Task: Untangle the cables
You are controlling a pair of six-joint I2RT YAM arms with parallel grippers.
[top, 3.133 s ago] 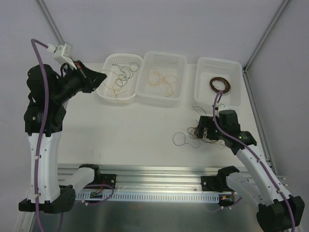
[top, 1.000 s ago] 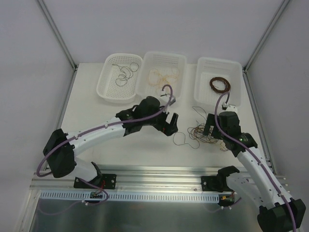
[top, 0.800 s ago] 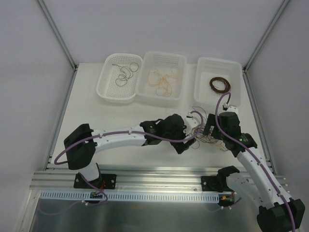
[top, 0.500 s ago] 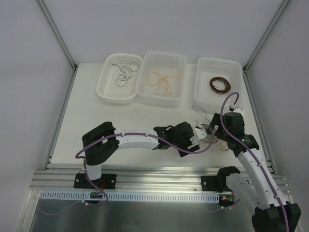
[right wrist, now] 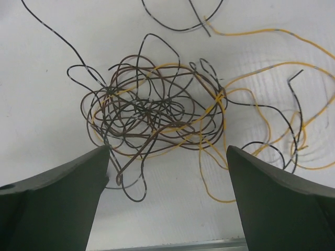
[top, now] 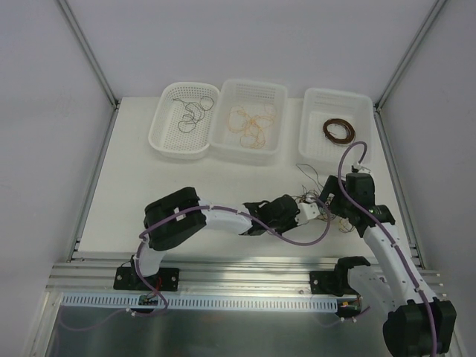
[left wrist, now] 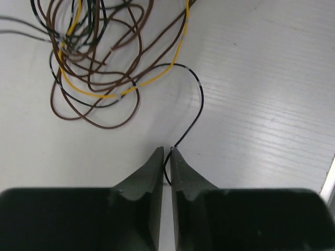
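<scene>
The cables lie in a loose tangle [right wrist: 152, 110] of black, brown and orange-yellow wires on the white table, at the right in the top view [top: 311, 198]. My left gripper [left wrist: 165, 150] is shut on a thin black wire [left wrist: 198, 89] that loops out of the bunch [left wrist: 94, 63]. In the top view it [top: 321, 209] reaches in from the left. My right gripper [right wrist: 166, 151] is wide open and empty, just above the near side of the tangle. In the top view it [top: 332, 199] is over the bunch and hides part of it.
Three white baskets stand at the back. The left one [top: 159, 140] holds a black cable, the middle one [top: 222, 143] an orange cable, the right one [top: 311, 152] a wound brown wire ring [top: 339, 131]. Loose orange strands [right wrist: 272, 120] spread to the right.
My left arm swung from the left basket across the table to the tangle and shut on the black wire. My right gripper stayed over the tangle, shifting slightly to the right.
</scene>
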